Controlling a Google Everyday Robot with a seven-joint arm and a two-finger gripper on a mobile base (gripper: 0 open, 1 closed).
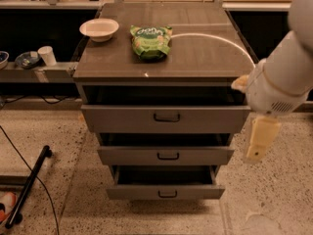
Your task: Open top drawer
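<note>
The top drawer [165, 118] is the widest of three grey drawers in a grey cabinet, with a small black bracket handle [166, 117] at its centre. It stands pulled out a little, with a dark gap above its front. My gripper [257, 140] hangs cream-coloured below the white arm [281, 77], just off the drawer front's right end and slightly lower. It holds nothing that I can see.
The middle drawer [166, 155] and bottom drawer [165, 192] are also pulled out a little. A white bowl [99, 29] and a green snack bag [151, 41] lie on the cabinet top [205, 58]. A black pole [29, 184] lies on the floor at the left.
</note>
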